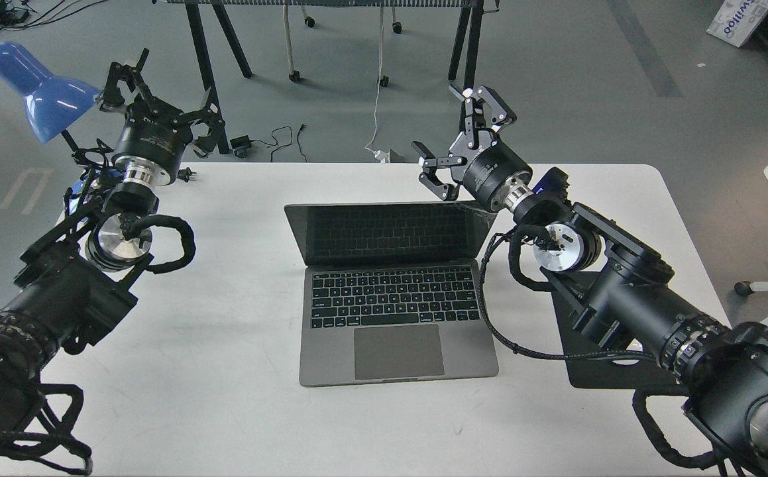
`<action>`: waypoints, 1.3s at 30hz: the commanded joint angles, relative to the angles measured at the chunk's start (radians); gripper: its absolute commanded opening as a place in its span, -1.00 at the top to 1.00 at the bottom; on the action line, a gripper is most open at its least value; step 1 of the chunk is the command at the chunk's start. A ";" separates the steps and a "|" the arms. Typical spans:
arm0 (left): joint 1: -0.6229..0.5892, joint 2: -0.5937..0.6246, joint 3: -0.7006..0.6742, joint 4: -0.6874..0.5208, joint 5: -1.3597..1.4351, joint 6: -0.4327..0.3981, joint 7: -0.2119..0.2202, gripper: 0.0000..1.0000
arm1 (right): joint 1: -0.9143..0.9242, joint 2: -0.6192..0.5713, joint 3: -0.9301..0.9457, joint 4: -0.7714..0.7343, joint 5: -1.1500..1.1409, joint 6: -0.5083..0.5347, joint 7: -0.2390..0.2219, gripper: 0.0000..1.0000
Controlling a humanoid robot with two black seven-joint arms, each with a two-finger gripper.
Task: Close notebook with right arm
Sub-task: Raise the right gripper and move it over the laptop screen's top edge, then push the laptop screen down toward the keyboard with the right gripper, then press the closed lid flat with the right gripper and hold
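The space-grey notebook [397,311] lies open at the middle of the white table [224,411]. Its lid [390,232] is tilted forward, and the dark screen reflects the keyboard. My right gripper [453,142] is open and empty. It is just behind and above the lid's top right corner. The right arm's wrist is at that corner, and I cannot tell if it touches. My left gripper [162,93] is open and empty, raised at the far left next to the blue lamp [39,93].
A black mouse pad [589,361] lies to the right of the notebook, mostly under my right forearm. Black table legs and cables are on the floor beyond the table's far edge. A plug [187,174] lies at the far left of the table.
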 commanded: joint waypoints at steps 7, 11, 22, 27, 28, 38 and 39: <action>0.000 0.000 0.000 0.000 0.000 0.000 -0.001 -1.00 | -0.111 -0.138 -0.100 0.273 0.000 -0.049 -0.003 -1.00; 0.000 0.000 0.000 0.000 0.000 0.000 -0.001 -1.00 | -0.143 -0.187 -0.123 0.362 -0.002 -0.064 -0.003 -1.00; 0.000 0.002 0.001 0.000 0.000 0.000 0.001 -1.00 | -0.243 -0.217 -0.204 0.416 -0.008 -0.087 -0.002 -1.00; 0.000 0.001 0.001 0.000 0.000 0.000 0.001 -1.00 | -0.263 -0.228 -0.254 0.442 -0.009 -0.110 -0.002 -1.00; 0.000 0.002 0.001 0.000 0.000 0.000 0.001 -1.00 | -0.264 -0.237 -0.271 0.446 -0.009 -0.120 -0.002 -1.00; 0.000 0.001 0.000 0.000 0.000 0.000 0.001 -1.00 | -0.287 -0.260 -0.328 0.440 -0.017 -0.132 -0.002 -1.00; 0.000 0.002 0.000 0.000 0.000 0.000 0.001 -1.00 | -0.291 -0.259 -0.339 0.439 -0.031 -0.136 -0.002 -1.00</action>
